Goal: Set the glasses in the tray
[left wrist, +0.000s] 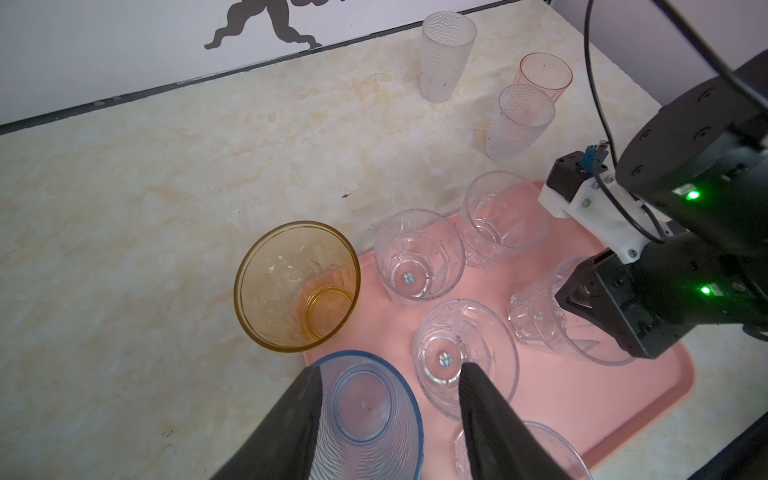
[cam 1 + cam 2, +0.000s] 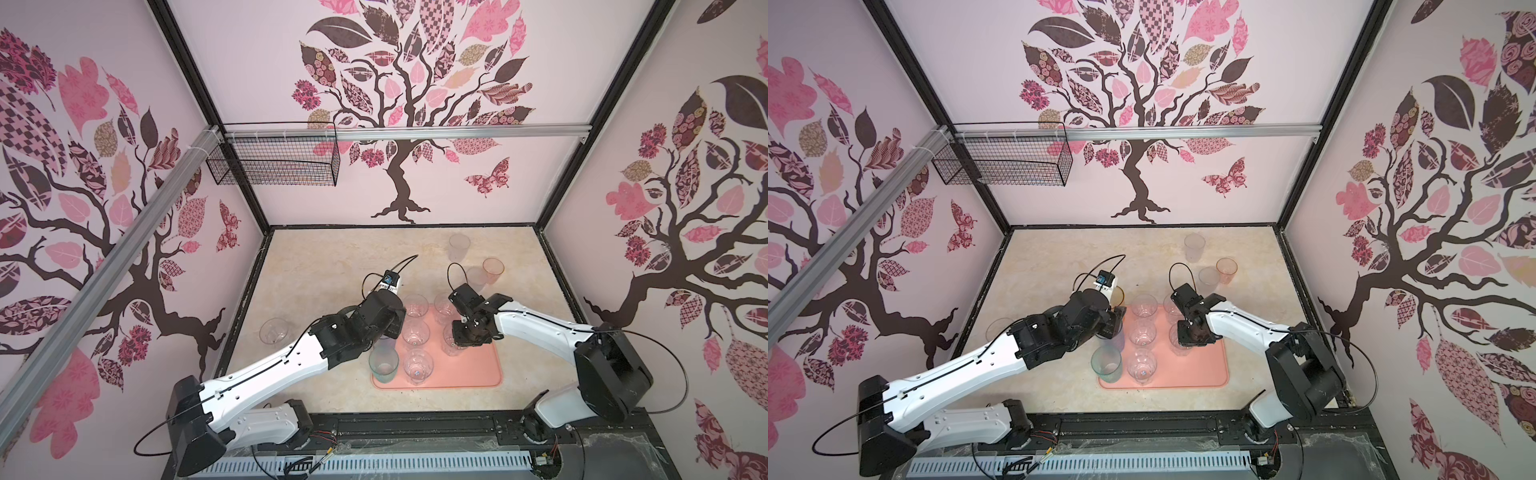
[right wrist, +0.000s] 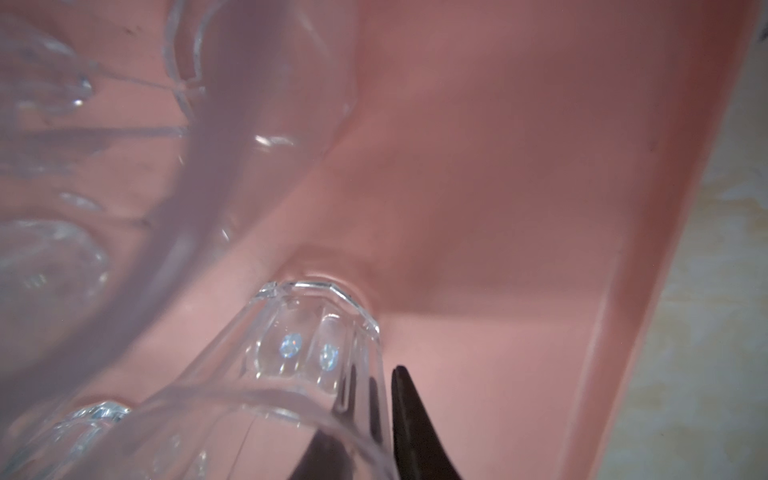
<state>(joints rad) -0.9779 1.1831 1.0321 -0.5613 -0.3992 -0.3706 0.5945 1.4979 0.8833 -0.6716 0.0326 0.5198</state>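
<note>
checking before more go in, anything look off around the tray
The amber glass sits at the tray's corner, its base seemingly on the rim rather than fully inside. Nothing looks spilled or broken.

Both arms angled inward, left hand (image 1: 390,368) with fingers apart, right hand (image 3: 378,399) downward, fingers pinched close.

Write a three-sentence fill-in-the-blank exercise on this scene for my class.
The right hand pinches a clear faceted glass on the pink ___.
The left hand hovers above a tall glass coloured ___.
The frosted glass farthest back stands on the ___.
Missing words: tray; blue; table.
</note>
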